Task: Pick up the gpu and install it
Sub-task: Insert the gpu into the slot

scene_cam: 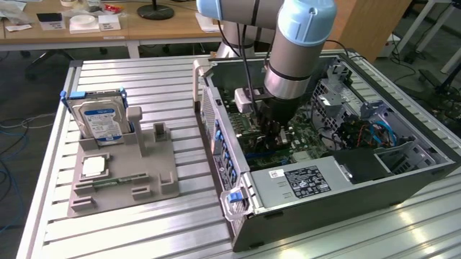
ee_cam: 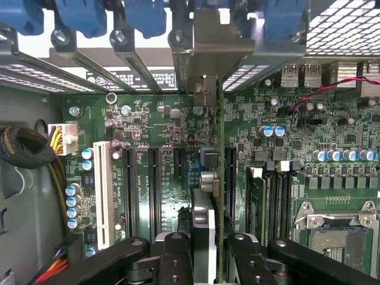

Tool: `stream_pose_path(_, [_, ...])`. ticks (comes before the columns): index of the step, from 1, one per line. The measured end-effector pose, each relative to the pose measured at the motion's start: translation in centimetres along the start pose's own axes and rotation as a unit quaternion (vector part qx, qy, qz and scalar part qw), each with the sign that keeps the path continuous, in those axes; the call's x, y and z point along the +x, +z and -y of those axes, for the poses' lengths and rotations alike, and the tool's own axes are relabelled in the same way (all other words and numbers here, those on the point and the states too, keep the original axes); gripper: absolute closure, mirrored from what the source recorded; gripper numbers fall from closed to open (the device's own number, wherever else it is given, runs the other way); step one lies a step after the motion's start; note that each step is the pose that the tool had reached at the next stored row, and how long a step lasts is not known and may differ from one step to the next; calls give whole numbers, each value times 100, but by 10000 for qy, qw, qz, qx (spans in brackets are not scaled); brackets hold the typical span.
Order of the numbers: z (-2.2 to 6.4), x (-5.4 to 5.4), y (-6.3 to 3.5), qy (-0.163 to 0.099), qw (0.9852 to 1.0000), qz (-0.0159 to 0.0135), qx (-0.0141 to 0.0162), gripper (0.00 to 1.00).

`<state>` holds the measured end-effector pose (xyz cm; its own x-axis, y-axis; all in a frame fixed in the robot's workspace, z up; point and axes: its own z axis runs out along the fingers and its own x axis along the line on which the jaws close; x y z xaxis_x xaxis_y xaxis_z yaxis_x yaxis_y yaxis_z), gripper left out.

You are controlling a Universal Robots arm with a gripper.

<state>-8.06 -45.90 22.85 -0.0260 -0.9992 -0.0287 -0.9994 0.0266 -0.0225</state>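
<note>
In the wrist view the gpu stands edge-on between my two black fingers, its thin green board edge running up to a metal bracket at the case's rear slots. My gripper is shut on the card. The card stands upright over the black expansion slots of the green motherboard; whether it is seated I cannot tell. In the exterior view my gripper reaches down inside the open computer case, over the motherboard.
Blue slot latches line the case's rear wall. A white slot, memory sticks and the CPU socket flank the card. On the exterior view's left, a grey holder carries the hard drive and a memory stick.
</note>
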Motion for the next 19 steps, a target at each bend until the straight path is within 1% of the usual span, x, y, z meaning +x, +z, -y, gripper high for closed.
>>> stream_pose_path(10, [0,0,16,0,10000,2,1,72])
stream_pose_path(12, [1,-3,0,0,10000,12,6,72])
stream_pose_path(15, [1,-2,-40,1,10000,3,2,72])
stream_pose_path(19, [1,-2,-40,0,10000,2,2,72])
